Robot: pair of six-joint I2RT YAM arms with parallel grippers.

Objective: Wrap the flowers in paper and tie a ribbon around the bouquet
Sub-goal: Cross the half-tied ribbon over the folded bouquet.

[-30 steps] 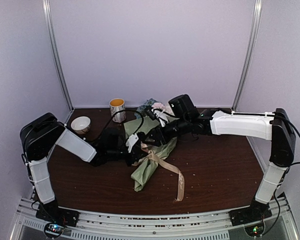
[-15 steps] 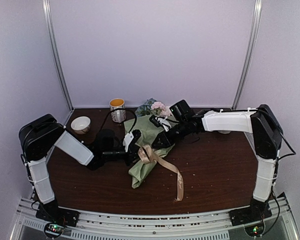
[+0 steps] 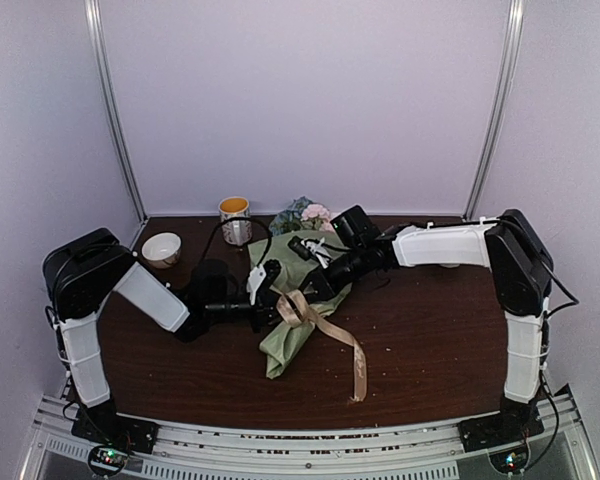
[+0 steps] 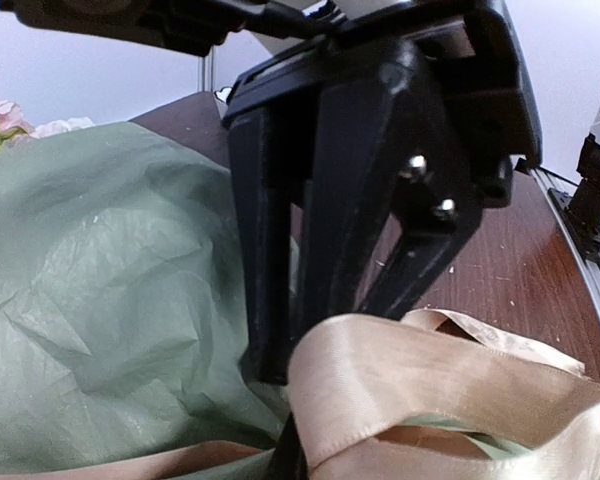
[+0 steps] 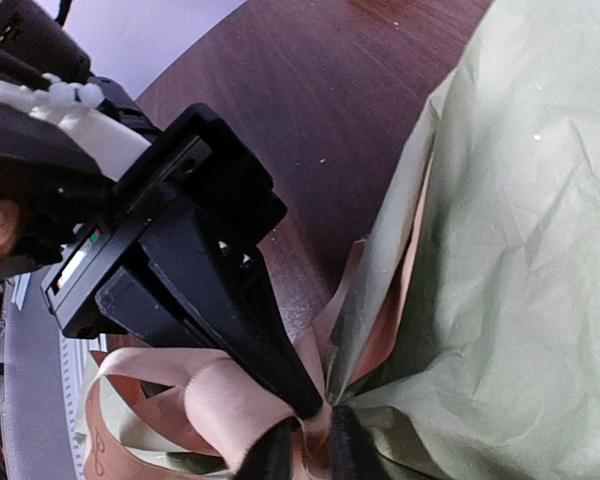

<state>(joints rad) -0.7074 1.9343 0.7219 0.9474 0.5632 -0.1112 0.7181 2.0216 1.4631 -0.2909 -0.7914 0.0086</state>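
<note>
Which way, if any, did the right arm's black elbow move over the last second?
Yes: the black elbow swung left, toward the silver corner post's foot.

Matt, crinkled sage paper point(image 4: 100, 300), a smooth satiny beige ribbon point(image 4: 460, 380), and a dark polished-wood table point(image 5: 310, 90).

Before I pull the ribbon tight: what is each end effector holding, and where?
Left end effector appears to pinch the ribbon where it gathers at the bouquet waist. Right end effector straddles the ribbon there; grip unclear.

No legible text or labels
</note>
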